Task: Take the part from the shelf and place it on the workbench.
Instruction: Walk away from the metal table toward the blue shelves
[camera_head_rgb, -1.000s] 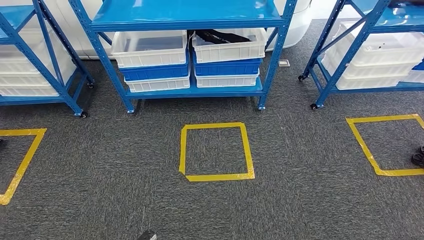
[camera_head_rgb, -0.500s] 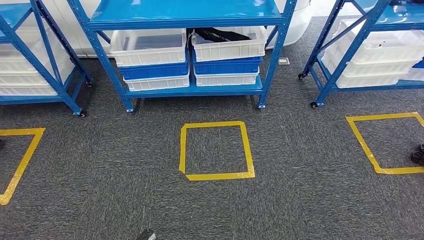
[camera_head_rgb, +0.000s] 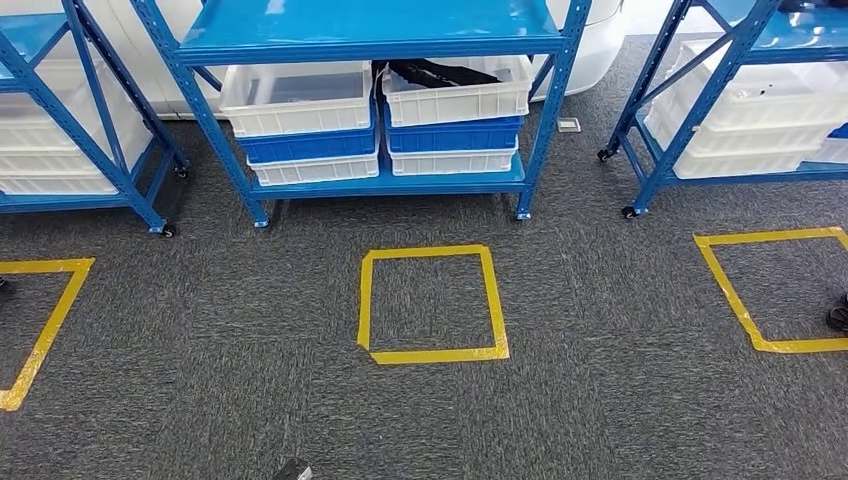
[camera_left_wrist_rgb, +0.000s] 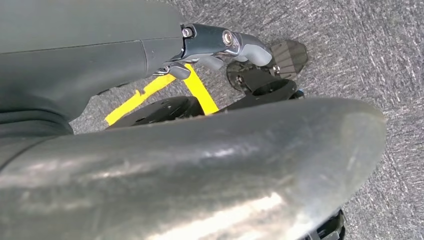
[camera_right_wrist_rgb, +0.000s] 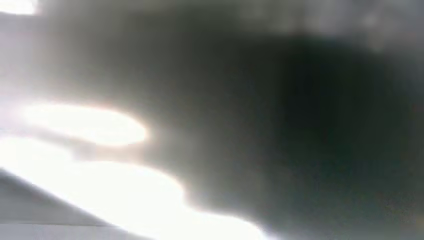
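Observation:
A blue metal shelf (camera_head_rgb: 370, 40) stands straight ahead across grey carpet. On its lower level sit stacked white and blue bins. The upper right white bin (camera_head_rgb: 455, 100) holds a black part (camera_head_rgb: 440, 72); the white bin (camera_head_rgb: 297, 97) beside it looks empty. In the left wrist view my left hand (camera_left_wrist_rgb: 200, 165) shows as a big grey rounded cover close to the lens, with a silver linkage (camera_left_wrist_rgb: 220, 42) above it, over carpet and yellow tape; how its fingers lie is unclear. The right wrist view is a dark blur.
A yellow tape square (camera_head_rgb: 432, 353) marks the carpet in front of the middle shelf. More tape squares lie at the left (camera_head_rgb: 50, 310) and right (camera_head_rgb: 725, 280). Blue shelves with white bins flank it, left (camera_head_rgb: 60, 110) and right (camera_head_rgb: 700, 110). A dark object (camera_head_rgb: 838, 318) sits at the right edge.
The whole picture has shifted by a few pixels, so the camera moved slightly. Nothing on the shelves or floor has moved.

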